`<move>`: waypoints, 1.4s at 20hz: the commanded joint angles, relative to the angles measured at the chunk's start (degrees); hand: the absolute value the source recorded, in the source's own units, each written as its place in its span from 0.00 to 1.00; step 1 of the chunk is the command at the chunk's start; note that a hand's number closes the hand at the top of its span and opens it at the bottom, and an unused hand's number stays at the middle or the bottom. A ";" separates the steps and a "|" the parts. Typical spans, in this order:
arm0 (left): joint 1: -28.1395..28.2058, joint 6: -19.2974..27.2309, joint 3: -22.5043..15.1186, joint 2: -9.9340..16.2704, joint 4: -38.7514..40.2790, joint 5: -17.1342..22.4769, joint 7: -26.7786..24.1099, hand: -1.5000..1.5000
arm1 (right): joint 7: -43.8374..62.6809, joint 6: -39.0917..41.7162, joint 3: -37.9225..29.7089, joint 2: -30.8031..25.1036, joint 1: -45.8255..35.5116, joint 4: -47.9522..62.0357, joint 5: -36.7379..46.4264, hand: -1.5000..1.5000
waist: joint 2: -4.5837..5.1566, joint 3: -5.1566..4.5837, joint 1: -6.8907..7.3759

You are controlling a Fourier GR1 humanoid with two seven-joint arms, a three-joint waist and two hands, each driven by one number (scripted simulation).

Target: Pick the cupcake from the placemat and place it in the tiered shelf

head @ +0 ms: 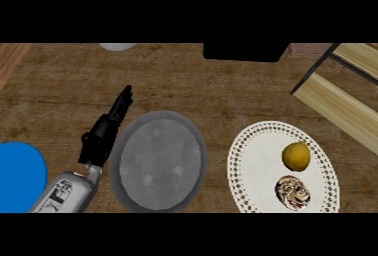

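The cupcake (293, 192), brown with swirled frosting, sits on the near part of the white lace-edged placemat (251, 165) at the right. The tiered shelf (341, 102), light wood with a dark frame, stands at the far right corner. My left hand (107, 127) rests at the left of the grey plate, fingers straight and pointing away, holding nothing. It is far from the cupcake. The right hand does not show.
A yellow lemon (296, 155) lies on the placemat just beyond the cupcake. A grey round plate (159, 160) sits in the middle. A blue plate (18, 175) is at the left edge. A black object (246, 51) and a white object (118, 46) stand at the far edge.
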 commanded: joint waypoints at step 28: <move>1.95 -2.09 4.74 -0.64 0.92 -0.51 0.32 0.50 | 35.81 30.34 10.64 27.64 -40.96 10.14 36.38 0.00 | -1.52 0.40 -2.99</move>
